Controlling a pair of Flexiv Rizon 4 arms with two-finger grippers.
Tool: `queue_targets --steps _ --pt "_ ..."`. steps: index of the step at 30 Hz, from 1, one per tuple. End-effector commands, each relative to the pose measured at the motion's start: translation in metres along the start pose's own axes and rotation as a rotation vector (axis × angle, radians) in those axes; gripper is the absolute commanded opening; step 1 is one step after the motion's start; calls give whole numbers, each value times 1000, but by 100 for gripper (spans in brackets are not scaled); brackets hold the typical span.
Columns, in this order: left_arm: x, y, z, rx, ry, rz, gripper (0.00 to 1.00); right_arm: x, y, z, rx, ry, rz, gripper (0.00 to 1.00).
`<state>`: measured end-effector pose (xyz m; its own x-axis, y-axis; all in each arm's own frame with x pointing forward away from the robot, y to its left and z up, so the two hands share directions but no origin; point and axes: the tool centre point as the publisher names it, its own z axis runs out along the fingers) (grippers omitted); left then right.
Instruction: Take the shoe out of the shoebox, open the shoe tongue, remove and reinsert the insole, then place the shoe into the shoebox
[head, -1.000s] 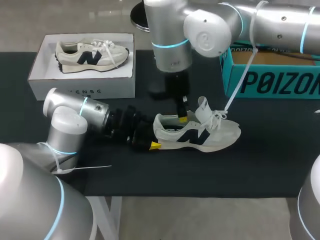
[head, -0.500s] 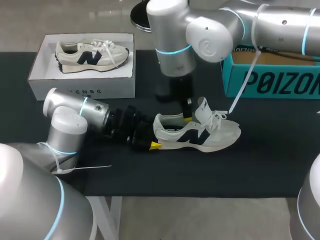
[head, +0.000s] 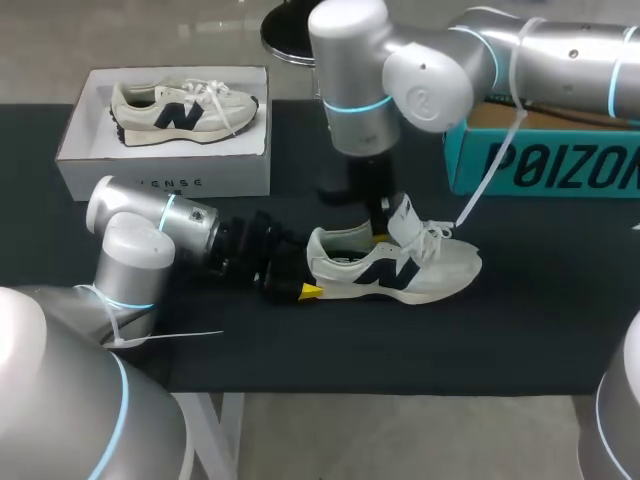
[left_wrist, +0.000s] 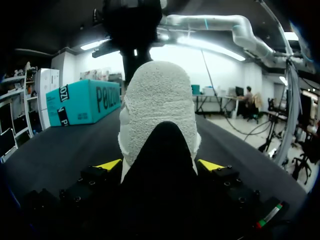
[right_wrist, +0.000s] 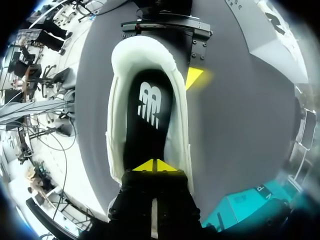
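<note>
On the black desk (head: 520, 330), left jaws pinch the heel of the cream-and-navy mesh sneaker (head: 440, 270); right jaws, pressed together, hang over its black insole (right_wrist: 150, 115).

Silver left arm (head: 130, 250): enters from lower left, elbow folded, black wrist lying low and level over the table. Black, yellow-tipped left gripper (left_wrist: 160, 165): set at the heel of the cream-and-navy sneaker (head: 400, 265), one tip pressed to each side of the heel. Silver right arm (head: 480, 60): comes in from upper right, last joint pointing straight down. Black, yellow-tipped right gripper (right_wrist: 155, 165): aimed vertically into the sneaker's opening, its two tips meeting edge to edge.
</note>
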<state>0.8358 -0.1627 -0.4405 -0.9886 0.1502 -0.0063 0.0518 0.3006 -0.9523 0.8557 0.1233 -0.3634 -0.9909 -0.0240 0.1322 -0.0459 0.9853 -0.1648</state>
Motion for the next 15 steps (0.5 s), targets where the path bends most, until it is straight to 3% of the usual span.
queue_targets --steps 1,12,13,15 --pt "1 7 2 -1 1 1 0 -2 4 5 1 -2 2 0" --pt "1 7 2 -1 1 1 0 -1 14 20 -24 6 2 0" --pt "1 7 2 -1 1 1 0 -1 14 21 -25 7 2 3" --pt "1 7 2 -1 1 1 0 0 14 22 -26 10 4 28"
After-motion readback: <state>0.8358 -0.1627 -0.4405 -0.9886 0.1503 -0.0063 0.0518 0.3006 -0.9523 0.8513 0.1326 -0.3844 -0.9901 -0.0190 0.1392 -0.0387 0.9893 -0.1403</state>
